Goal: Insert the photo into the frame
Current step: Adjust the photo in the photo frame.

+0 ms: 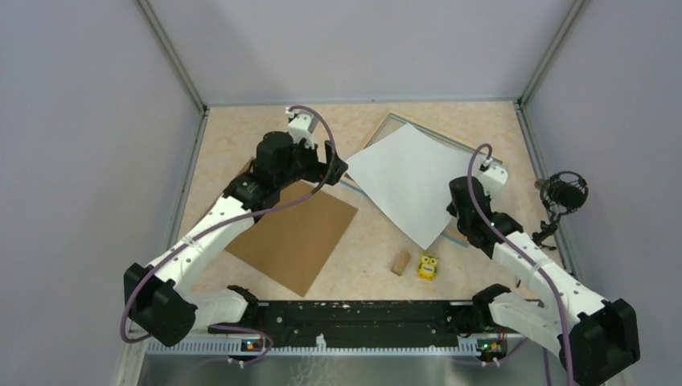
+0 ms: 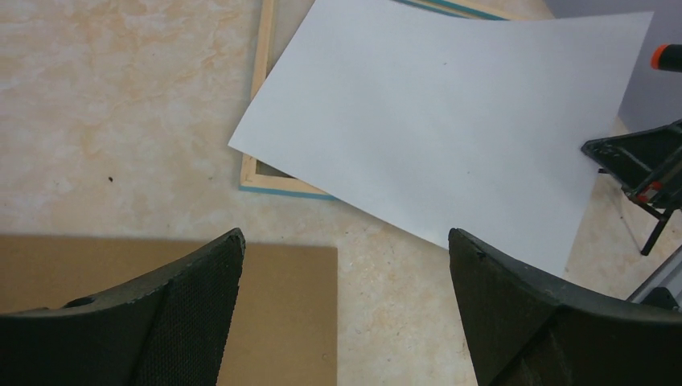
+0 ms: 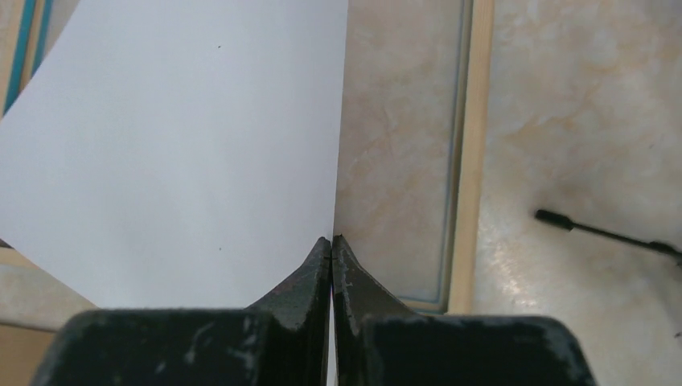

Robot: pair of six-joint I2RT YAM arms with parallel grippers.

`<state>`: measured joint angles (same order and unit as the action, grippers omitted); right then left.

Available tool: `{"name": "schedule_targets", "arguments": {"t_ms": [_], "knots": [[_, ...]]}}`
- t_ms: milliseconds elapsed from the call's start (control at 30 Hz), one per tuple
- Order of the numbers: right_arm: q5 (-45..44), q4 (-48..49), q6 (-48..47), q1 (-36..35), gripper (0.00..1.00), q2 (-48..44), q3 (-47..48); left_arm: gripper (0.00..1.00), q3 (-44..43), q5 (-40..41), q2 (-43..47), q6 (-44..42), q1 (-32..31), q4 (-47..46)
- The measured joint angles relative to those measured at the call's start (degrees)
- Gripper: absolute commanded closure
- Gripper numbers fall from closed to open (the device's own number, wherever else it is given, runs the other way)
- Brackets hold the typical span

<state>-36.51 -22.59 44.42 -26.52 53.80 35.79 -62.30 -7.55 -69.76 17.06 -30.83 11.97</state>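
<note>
The photo point(image 1: 402, 181) shows only a blank white side and lies skewed across the frame point(image 1: 450, 141), covering most of it. The frame's light wood and blue edges stick out at the far side and near the photo's corners. In the right wrist view, my right gripper point(image 3: 332, 239) is shut on the photo's point(image 3: 185, 145) right edge, over the frame's point(image 3: 470, 145) opening. My left gripper point(image 1: 336, 169) hovers open by the photo's left corner. Between its tips point(image 2: 346, 233) I see the brown board's corner and bare table, with the photo point(image 2: 450, 121) and frame point(image 2: 259, 121) beyond.
A plain brown backing board point(image 1: 293, 233) lies on the table under the left arm, its corner point(image 2: 273, 305) below the left fingers. A small wooden block point(image 1: 400, 263) and a yellow toy point(image 1: 428, 266) sit near the front. A black stand point(image 1: 563, 193) is at the right wall.
</note>
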Motion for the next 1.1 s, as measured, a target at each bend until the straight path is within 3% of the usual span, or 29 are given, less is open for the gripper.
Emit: {"name": "schedule_targets", "arguments": {"t_ms": [100,400,700,1100], "knots": [[3.0,-0.2,-9.0,3.4,1.00,0.3,1.7,0.02,1.5,1.2,0.0,-0.6,0.0,0.1],[24.5,-1.7,-27.8,21.5,1.00,5.7,7.7,0.02,1.8,2.5,0.2,-1.0,0.0,0.0],[36.3,-1.7,-39.0,23.7,1.00,13.1,13.2,0.02,2.2,2.5,0.2,-1.0,-0.4,-0.5],[40.0,3.8,-43.2,24.5,1.00,18.6,16.9,0.02,2.9,2.6,0.3,-1.0,-0.4,-1.3]]}}
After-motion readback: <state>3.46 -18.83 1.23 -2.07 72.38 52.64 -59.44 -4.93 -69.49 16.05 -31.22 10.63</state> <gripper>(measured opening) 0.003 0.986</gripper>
